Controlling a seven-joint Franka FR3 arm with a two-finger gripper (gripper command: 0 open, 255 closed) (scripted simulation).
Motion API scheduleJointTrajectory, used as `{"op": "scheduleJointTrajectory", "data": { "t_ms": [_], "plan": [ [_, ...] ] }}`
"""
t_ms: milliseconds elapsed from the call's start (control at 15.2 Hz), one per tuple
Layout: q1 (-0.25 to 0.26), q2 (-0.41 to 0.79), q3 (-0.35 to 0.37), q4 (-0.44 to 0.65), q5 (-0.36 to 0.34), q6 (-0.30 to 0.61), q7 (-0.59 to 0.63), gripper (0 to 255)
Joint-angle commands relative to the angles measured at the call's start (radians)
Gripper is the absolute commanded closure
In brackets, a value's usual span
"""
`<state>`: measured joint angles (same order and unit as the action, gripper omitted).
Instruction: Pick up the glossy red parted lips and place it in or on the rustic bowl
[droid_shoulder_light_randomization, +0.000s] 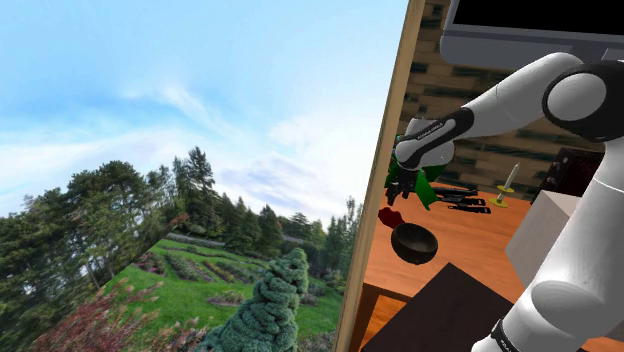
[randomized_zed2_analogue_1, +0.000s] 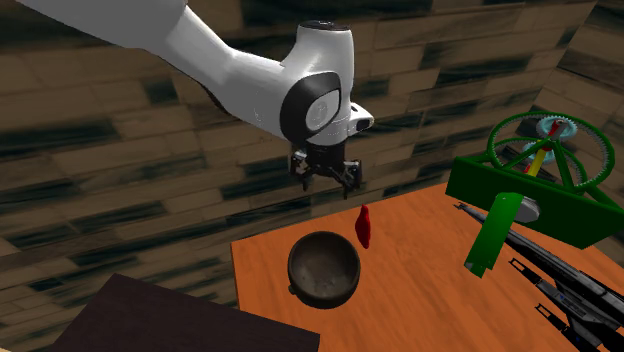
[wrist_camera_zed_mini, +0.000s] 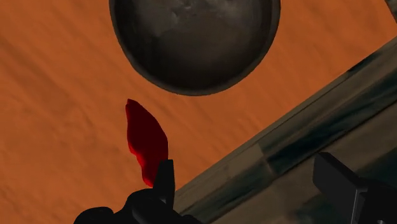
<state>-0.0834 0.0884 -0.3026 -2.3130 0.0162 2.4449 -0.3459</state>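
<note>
Wooden table: lips stand by its wall-side edge; gripper hangs wide, off-centre above, so descending could topple them.

Shoulder view: the camera sits beside and a little behind the arm and is rolled hard, so the wall edge slants through the frame. It faces past the arm to the counter at middle range. Sky and trees take this view's left side.

Second exterior view: the camera is close in, looking down across the counter at a wall. The arm enters from upper left.

Wrist view: the camera looks along the end effector, very near the counter.

Shared: the bowl and red lips appear in all three views. The green frame appears in both exterior views.
</note>
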Motion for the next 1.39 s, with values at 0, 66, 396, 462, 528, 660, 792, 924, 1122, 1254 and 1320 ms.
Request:
{"op": "scheduleJointTrajectory", "data": {
  "t_ms": [0, 66, 396, 462, 528, 660, 792, 924, 1122, 1254, 1320],
  "plan": [
    [-0.016, 0.088, -0.005, 0.049, 0.026, 0.039, -0.049, 0],
    [-0.025, 0.127, -0.003, 0.074, 0.037, 0.053, -0.068, 0],
    [-0.079, 0.319, 0.014, 0.217, 0.083, 0.104, -0.150, 0],
    [-0.091, 0.357, 0.019, 0.249, 0.090, 0.111, -0.164, 0],
    [-0.103, 0.395, 0.024, 0.283, 0.095, 0.117, -0.176, 0],
    [-0.122, 0.454, 0.031, 0.338, 0.102, 0.123, -0.193, 0],
    [-0.128, 0.477, 0.037, 0.344, 0.108, 0.140, -0.198, 0],
    [-0.135, 0.501, 0.044, 0.351, 0.115, 0.157, -0.202, 0],
    [-0.144, 0.536, 0.053, 0.363, 0.124, 0.181, -0.209, 0],
    [-0.146, 0.543, 0.055, 0.365, 0.126, 0.185, -0.210, 0],
    [-0.146, 0.543, 0.055, 0.365, 0.126, 0.185, -0.210, 0]
  ]
}}
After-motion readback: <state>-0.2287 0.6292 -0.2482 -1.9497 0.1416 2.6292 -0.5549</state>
